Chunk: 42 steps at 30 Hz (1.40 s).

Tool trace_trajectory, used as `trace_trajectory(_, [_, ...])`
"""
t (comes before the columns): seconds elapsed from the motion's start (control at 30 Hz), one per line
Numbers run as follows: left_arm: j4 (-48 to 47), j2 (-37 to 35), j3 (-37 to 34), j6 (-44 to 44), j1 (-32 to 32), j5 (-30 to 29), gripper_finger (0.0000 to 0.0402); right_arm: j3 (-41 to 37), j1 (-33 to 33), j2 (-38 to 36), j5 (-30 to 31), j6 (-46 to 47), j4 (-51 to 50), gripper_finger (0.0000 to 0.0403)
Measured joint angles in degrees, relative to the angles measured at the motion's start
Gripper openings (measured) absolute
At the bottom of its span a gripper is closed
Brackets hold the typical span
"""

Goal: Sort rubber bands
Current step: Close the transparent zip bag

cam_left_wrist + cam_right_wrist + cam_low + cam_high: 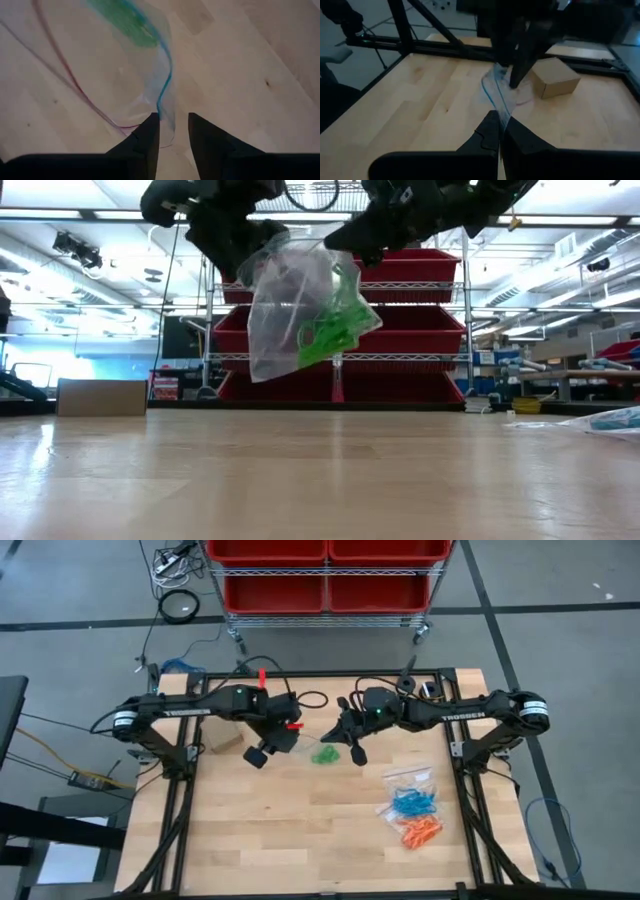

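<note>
The light wooden counter carries a small brown cardboard box just beside the left hand, and blue rubber bands and orange rubber bands lying in clear plastic bags, apart from the right hand.

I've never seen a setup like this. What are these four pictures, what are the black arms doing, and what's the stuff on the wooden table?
Two robot arms work over a wooden table. One picture looks straight down, one looks level across the tabletop, and two come from cameras on the wrists. The right gripper alone holds up a clear bag containing green rubber bands. The right gripper is pinched shut on the bag's edge; the left's fingers stand slightly apart. Blue rubber bands and orange rubber bands lie bagged on the table, well away from a small cardboard box.
</note>
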Motion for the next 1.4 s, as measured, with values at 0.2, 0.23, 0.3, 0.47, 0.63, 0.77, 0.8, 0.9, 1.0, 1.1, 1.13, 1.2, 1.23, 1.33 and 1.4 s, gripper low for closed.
trace_trajectory(0.2, [-2.27, 0.11, 5.7, 0.27, 0.0, -2.08, 0.0111, 0.0, 0.0, 0.0, -0.19, -0.88, -1.4, 0.0])
trace_trajectory(0.23, [-2.21, 0.13, 7.15, 0.26, 0.0, -3.12, 0.0111, 0.0, 0.0, 0.0, -0.14, -0.97, -1.4, 0.0])
trace_trajectory(0.3, [-2.92, 0.08, 10.23, 0.03, 0.02, -4.44, 0.0111, 0.0, 0.0, 0.0, 0.55, -1.3, -1.38, 0.0])
trace_trajectory(0.47, [-6.01, -0.58, 15.16, -1.89, 0.19, -5.72, 0.0111, 0.0, -0.02, 0.0, 1.92, -2.48, -1.28, 0.0])
trace_trajectory(0.63, [-9.06, -3.65, 15.01, -7.6, 3.43, -8.02, 0.0111, -0.02, -1.16, -0.31, 1.86, -3.63, -0.5, 0.0])
trace_trajectory(0.77, [-4.88, -8.59, 8.11, -13.31, 8.11, -2.49, 0.0104, -0.04, -1.95, -1.33, 2.0, -4.65, 1.01, 0.0])
trace_trajectory(0.8, [-2.17, -10.64, 5.27, -14.45, 9.11, -1.08, 0.0102, -0.04, -2.08, -1.75, 2.22, -4.94, 1.52, 0.0])
trace_trajectory(0.9, [7.89, -17.62, -5.6, -17.3, 11.48, 0.55, 0.0097, -0.04, -2.39, -3.22, 3.55, -5.57, 1.68, 0.0])
trace_trajectory(1.0, [21.61, -25.18, -18.05, -21.44, 13.03, 1.64, 0.0096, -0.04, -2.67, -4.28, 3.82, -6.02, 1.9, 0.0])
trace_trajectory(1.1, [39.29, -32.62, -30.06, -26.76, 13.72, 3.53, 0.0097, -0.04, -2.8, -4.59, 3.89, -6.01, 2.67, 0.0])
trace_trajectory(1.13, [45.0, -34.71, -33.91, -28.73, 13.74, 4.08, 0.0097, -0.04, -2.8, -4.59, 3.86, -5.99, 2.74, 0.0])
trace_trajectory(1.2, [56.19, -38.08, -41.03, -32.45, 13.75, 4.82, 0.0097, -0.04, -2.8, -4.59, 3.87, -5.97, 3.07, 0.0])
trace_trajectory(1.23, [61.03, -39.41, -44.24, -34.27, 13.75, 4.93, 0.0097, -0.04, -2.78, -4.59, 3.9, -5.97, 3.43, 0.0])
trace_trajectory(1.33, [71.37, -41.63, -51.86, -38.88, 13.75, 4.94, 0.0097, -0.04, -2.8, -4.59, 3.96, -5.95, 4.41, 0.0])
trace_trajectory(1.4, [76.32, -41.82, -55.59, -41.65, 13.75, 5.28, 0.0097, -0.04, -2.8, -4.59, 3.96, -5.93, 5.28, 0.0])
